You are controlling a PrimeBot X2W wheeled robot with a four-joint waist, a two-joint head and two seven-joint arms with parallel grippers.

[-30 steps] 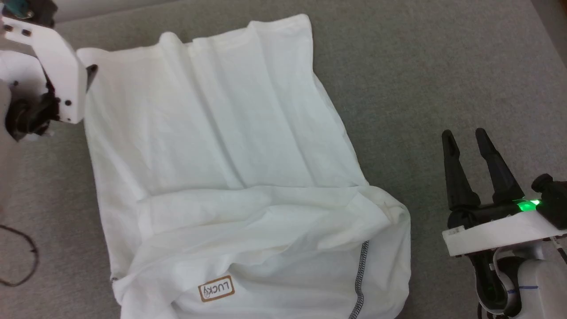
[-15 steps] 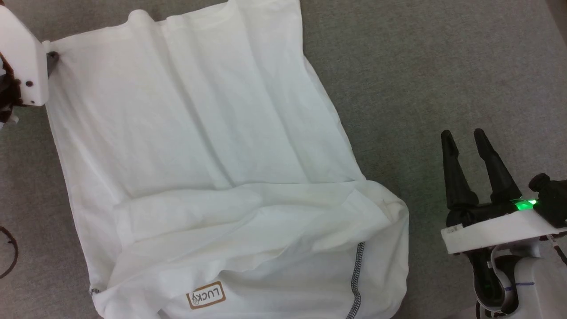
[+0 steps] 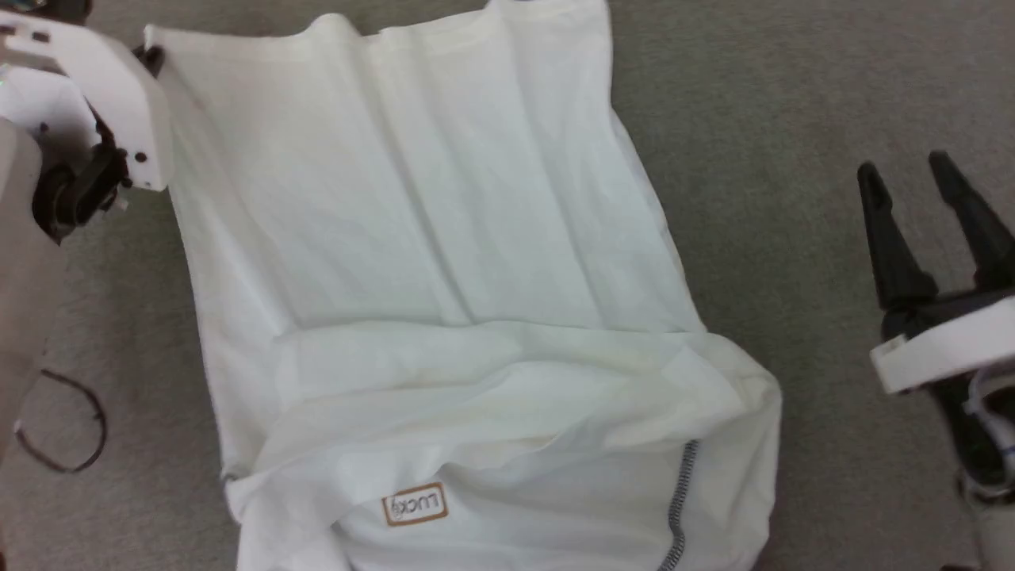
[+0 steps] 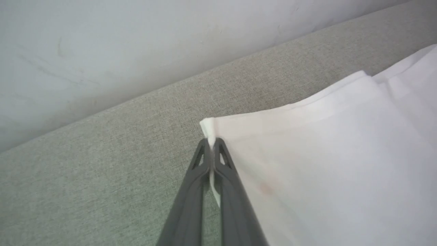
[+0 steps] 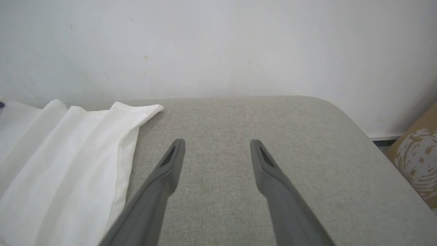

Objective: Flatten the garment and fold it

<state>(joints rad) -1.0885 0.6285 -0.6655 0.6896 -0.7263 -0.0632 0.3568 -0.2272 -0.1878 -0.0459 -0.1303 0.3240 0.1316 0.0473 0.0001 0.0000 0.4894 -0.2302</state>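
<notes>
A white thin-fabric garment (image 3: pixel 428 238) lies spread on a grey woven surface (image 3: pixel 793 119), covering most of the middle of my head view. Its far part lies fairly flat with long soft creases. The near part is folded over in a loose band.

Near the bottom edge of the garment is a small rectangular patch (image 3: pixel 415 504) with a brown border. Its brown letters appear upside down from my head and are blurred. They seem to read "LUCK", and I cannot make out any more. To the right of the patch, a line of dark grey zigzag stitching (image 3: pixel 678 507) runs along a seam.

My left pincer (image 4: pixel 212 145) is closed on the garment's far left corner, with a thin edge of white cloth pinched between its two dark fingers. My right pincer (image 5: pixel 217 142) is open and empty, above bare surface well to the right of the garment.

A pale wall (image 5: pixel 218 44) stands behind the surface. A brown cardboard box (image 5: pixel 416 160) with a white printed pattern is at the far right. A thin black cable (image 3: pixel 71 428) loops at the left.
</notes>
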